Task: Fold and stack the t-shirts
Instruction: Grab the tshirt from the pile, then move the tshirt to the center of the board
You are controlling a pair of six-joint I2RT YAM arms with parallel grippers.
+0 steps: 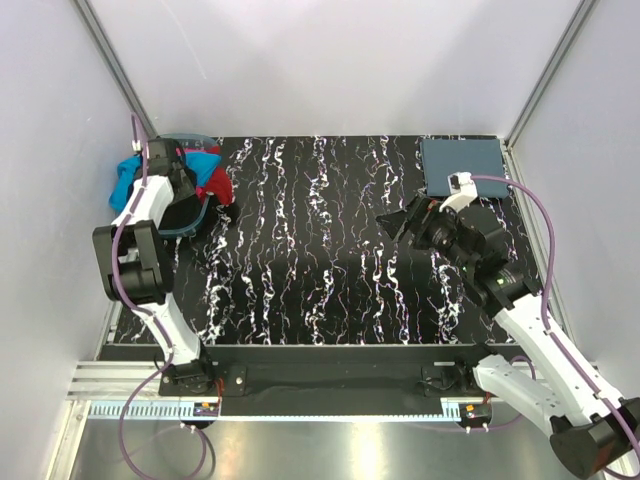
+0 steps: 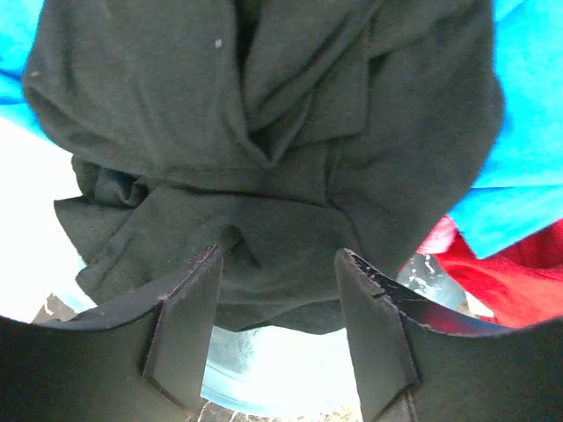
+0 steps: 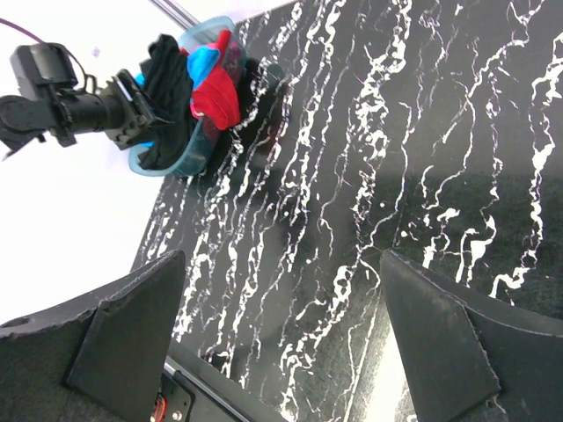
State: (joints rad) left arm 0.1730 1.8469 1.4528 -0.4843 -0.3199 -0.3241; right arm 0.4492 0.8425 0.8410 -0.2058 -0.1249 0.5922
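L tool (image 2: pixel 277 255) agape at black t-shirt (image 2: pixel 264 132) in tub (image 3: pixel 176 165); R tool (image 3: pixel 283 255) wide apart above marbled table (image 3: pixel 396 132)

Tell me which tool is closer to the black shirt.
Left. The left tool is right up at the black shirt, jaws apart; the right tool hovers across the table, far from it.

We find no word, brand, number or sign that we can read in any view. The black t-shirt (image 2: pixel 264 176) carries only a tiny pale speck, too small for us to tell as print. The pale ticked strip (image 1: pixel 330 410) below the near edge of the surface (image 1: pixel 330 280) is too fine for us to read.
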